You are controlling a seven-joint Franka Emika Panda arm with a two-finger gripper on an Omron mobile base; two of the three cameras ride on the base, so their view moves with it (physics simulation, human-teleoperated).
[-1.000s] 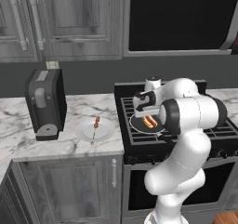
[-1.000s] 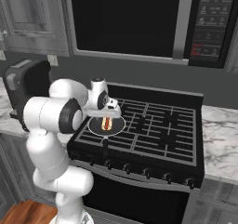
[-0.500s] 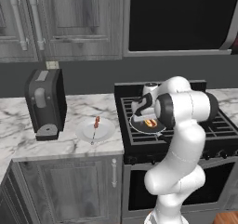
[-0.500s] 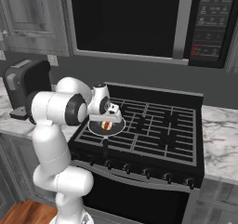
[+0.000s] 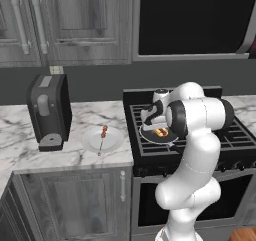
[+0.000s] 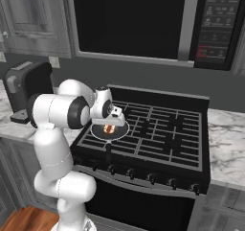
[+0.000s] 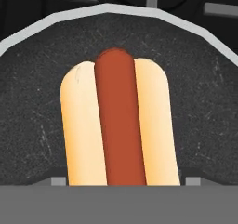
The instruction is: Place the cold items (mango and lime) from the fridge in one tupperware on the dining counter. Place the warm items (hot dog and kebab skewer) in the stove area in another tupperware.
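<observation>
The hot dog (image 7: 118, 121), a red sausage in a pale bun, lies in a round dark pan (image 7: 204, 102) on the stove's front left burner. My gripper (image 7: 123, 180) is down over it, open, with a fingertip close beside each side of the bun. From the base views the hand covers part of the hot dog (image 5: 161, 132) (image 6: 109, 128) in the pan (image 5: 150, 138) (image 6: 98, 132). The kebab skewer (image 5: 103, 133) rests on a white plate (image 5: 112, 144) on the marble counter left of the stove.
A dark coffee machine (image 5: 47, 112) (image 6: 26, 88) stands on the counter left of the plate. The black stove (image 6: 158, 124) has bare grates to the right of the pan. A microwave (image 6: 143, 19) hangs above, with grey cabinets (image 5: 65, 20) to its left.
The hand has dropped down onto the pan, bringing the gripper around the hot dog. The fingers have drawn a little closer together. The skewer and plate have not moved.
</observation>
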